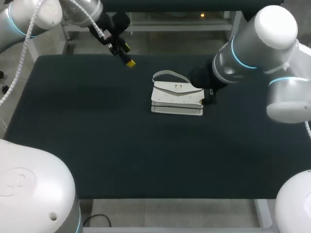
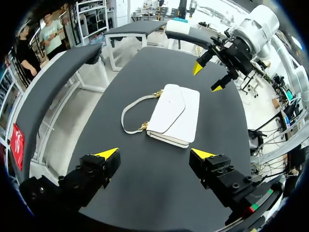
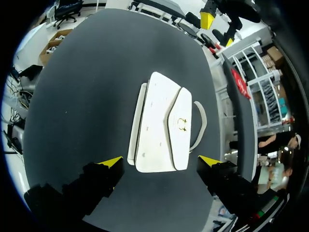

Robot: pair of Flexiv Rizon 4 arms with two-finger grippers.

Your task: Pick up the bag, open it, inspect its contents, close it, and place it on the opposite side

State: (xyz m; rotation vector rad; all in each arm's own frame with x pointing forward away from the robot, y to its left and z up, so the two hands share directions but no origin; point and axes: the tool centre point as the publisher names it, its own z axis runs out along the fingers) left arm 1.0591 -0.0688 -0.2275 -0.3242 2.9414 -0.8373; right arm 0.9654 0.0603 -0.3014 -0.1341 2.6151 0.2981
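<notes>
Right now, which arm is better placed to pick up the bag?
Probably right. The right hand is open with the bag just ahead of it; the left hand, also open, is farther away.

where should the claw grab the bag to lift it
Probably the short end of the bag nearest the right claw, coming in from the robot's right. The bag lies flat with its flap closed, and that end is still below and ahead of the claw's open fingers. The strap loops clear of the body along the far edge, a fallback hold from above.
</notes>
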